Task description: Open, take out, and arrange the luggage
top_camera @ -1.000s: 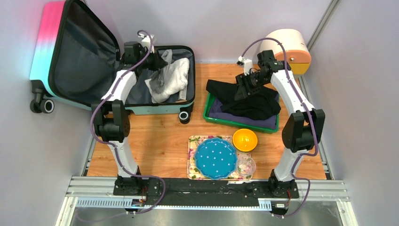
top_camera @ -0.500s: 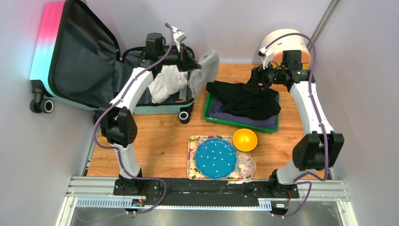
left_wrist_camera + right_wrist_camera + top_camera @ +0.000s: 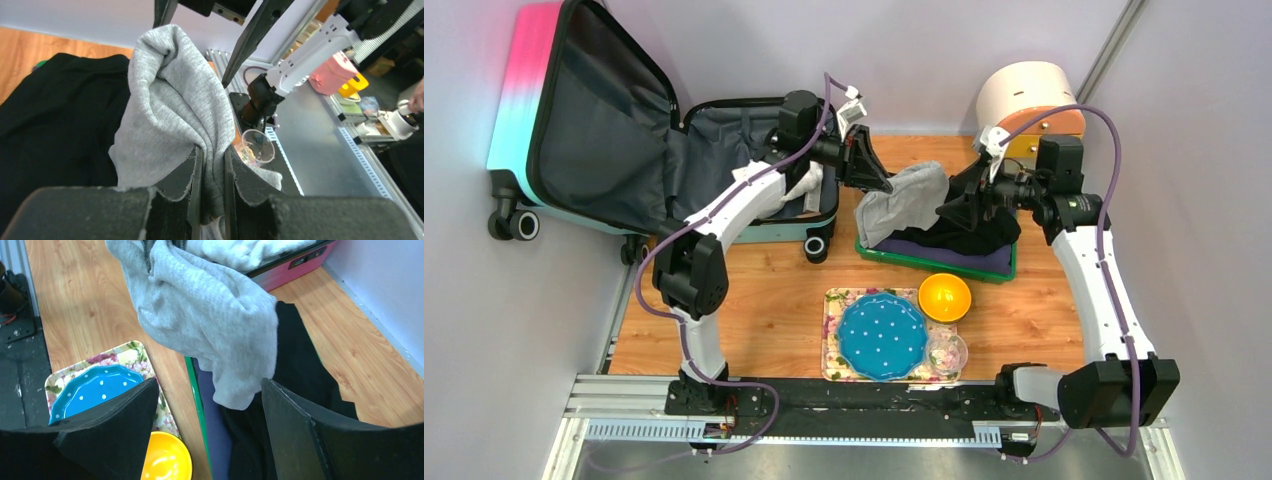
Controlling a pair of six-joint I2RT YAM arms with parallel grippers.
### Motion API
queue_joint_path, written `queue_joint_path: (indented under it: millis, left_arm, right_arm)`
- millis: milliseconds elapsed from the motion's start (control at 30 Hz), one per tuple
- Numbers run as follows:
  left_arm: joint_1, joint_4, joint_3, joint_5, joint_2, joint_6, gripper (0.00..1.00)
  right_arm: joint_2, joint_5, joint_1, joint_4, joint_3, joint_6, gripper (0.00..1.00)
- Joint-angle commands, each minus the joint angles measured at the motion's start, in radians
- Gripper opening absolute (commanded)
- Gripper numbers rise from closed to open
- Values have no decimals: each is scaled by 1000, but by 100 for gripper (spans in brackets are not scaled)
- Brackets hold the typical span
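Note:
The luggage (image 3: 594,120) lies open at the back left, its pink-to-turquoise lid propped up. A white garment (image 3: 802,185) is still in its base. My left gripper (image 3: 879,180) is shut on a grey garment (image 3: 909,200), which hangs over the left end of the green tray (image 3: 929,262). In the left wrist view the grey cloth (image 3: 175,100) is pinched between my left gripper's (image 3: 213,165) jaws. My right gripper (image 3: 954,205) stands open over the black clothes (image 3: 979,230) in the tray. It is just right of the grey garment (image 3: 210,325), with nothing between its fingers (image 3: 125,425).
A floral tray holding a blue dotted plate (image 3: 882,335) sits near the front. A yellow bowl (image 3: 944,296) and a clear cup (image 3: 947,352) are beside it. A round cream cabinet (image 3: 1029,95) stands at the back right. Walls close in on three sides.
My left arm has lifted the grey garment out of the luggage and carried it right, to the tray. My right gripper has opened wider and swung toward the garment.

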Motion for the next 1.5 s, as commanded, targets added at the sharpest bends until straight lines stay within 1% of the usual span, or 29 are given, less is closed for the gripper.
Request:
queue_joint_path:
  millis: [0, 33, 67, 167, 367, 467, 500, 533, 567, 600, 633, 733, 767, 800, 867, 900, 967, 1000, 1067, 1100, 1167, 1200, 1267, 1300, 1333, 1367, 1400, 1433, 1467]
  left_arm:
    - [-40, 554, -68, 149, -14, -367, 0]
    - [-48, 610, -81, 157, 0, -422, 0]
    - [-56, 634, -73, 166, 9, -486, 0]
    - [-74, 700, -73, 186, 32, -567, 0]
    - [-88, 738, -78, 189, 40, -634, 0]
    - [-94, 746, -76, 195, 36, -656, 0]
    - [-95, 755, -88, 203, 28, -659, 0]
    - [-97, 758, -96, 206, 23, -662, 0]
    - [-102, 761, -104, 207, 19, -668, 0]
    - [-105, 764, -117, 209, 14, -671, 0]
    - [-106, 769, -122, 210, 13, -677, 0]
    - [-112, 790, -136, 212, 13, -703, 0]
    - [-112, 795, -136, 209, 14, -709, 0]
    - [-112, 796, -133, 207, 16, -711, 0]
    - [-112, 800, -127, 206, 20, -711, 0]
    - [-112, 800, -119, 206, 23, -713, 0]
    - [-112, 800, -119, 207, 25, -714, 0]
    - [-112, 798, -121, 209, 25, -716, 0]
    - [-112, 800, -128, 210, 19, -713, 0]
    - [-112, 800, -136, 210, 14, -711, 0]
    - [-111, 807, -138, 223, 13, -711, 0]
    - [-108, 810, -135, 224, 13, -710, 0]
    - [-89, 810, -133, 205, 17, -706, 0]
    - [-79, 801, -131, 194, 20, -699, 0]
    - [-68, 780, -128, 180, 22, -661, 0]
    - [-41, 722, -124, 146, 26, -638, 1]
    - [-28, 689, -112, 131, 34, -615, 6]
    - [-14, 654, -105, 114, 37, -551, 10]
    - [-7, 551, -99, 80, 42, -501, 16]
  right_arm:
    - [-11, 1, 47, -45, -22, -134, 79]
    - [-4, 3, 49, -34, -23, -134, 79]
    - [12, 4, 52, -28, -25, -122, 79]
    - [38, 7, 52, -38, -6, -124, 80]
    - [75, 53, 43, -37, 20, -115, 83]
    - [87, 24, -2, -37, 26, -120, 84]
    - [93, 16, -6, -58, 33, -129, 84]
    - [104, 4, -11, -89, 44, -205, 86]
    - [108, -38, -10, -130, 82, -259, 92]
    - [111, -56, -5, -188, 98, -296, 95]
    - [116, -66, 10, -207, 113, -334, 96]
    - [127, -122, 41, -310, 167, -390, 95]
    - [130, -138, 49, -342, 179, -431, 95]
    - [134, -145, 61, -415, 196, -454, 94]
    - [134, -143, 90, -469, 196, -505, 90]
    - [134, -140, 96, -486, 178, -505, 86]
    - [128, -136, 99, -489, 153, -505, 82]
    - [128, -131, 102, -488, 141, -505, 74]
    - [130, -114, 102, -482, 139, -503, 63]
    - [134, -109, 101, -479, 141, -491, 49]
    - [142, -94, 102, -476, 158, -462, 35]
    - [150, -90, 101, -480, 164, -442, 20]
    - [157, -59, 99, -488, 182, -421, 1]
    - [160, -47, 98, -488, 185, -411, 0]
    - [170, -22, 92, -488, 190, -392, 0]
    - [176, -10, 90, -486, 202, -385, 0]
    - [185, 1, 86, -494, 213, -379, 0]
    - [194, 12, 81, -499, 225, -376, 0]
    - [220, 27, 79, -511, 257, -376, 0]
